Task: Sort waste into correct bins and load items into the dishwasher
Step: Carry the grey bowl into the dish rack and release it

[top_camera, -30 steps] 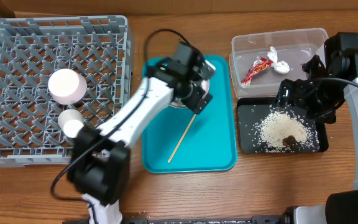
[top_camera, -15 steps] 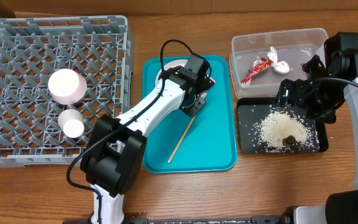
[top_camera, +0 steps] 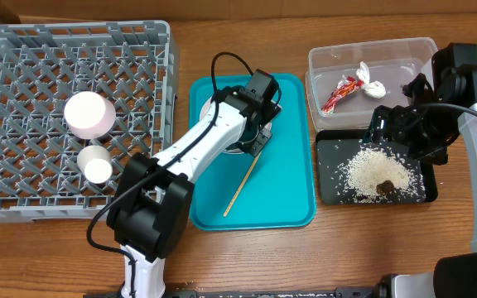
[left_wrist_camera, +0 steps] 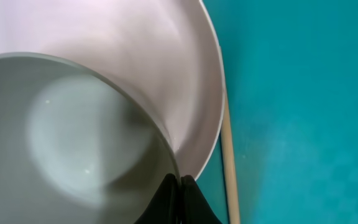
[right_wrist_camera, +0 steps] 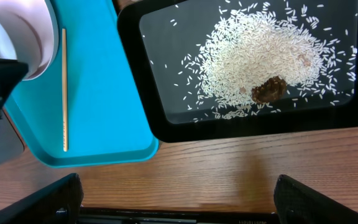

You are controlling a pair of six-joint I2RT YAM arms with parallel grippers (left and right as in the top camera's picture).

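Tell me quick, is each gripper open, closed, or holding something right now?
Left gripper: closed, pinching the rim of the white bowl.
Right gripper: open, holding nothing, near the black tray.

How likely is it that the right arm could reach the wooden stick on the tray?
Probably yes: the stick lies bare on the tray, only its upper end near the left end effector gripping the bowl; nothing else covers it.
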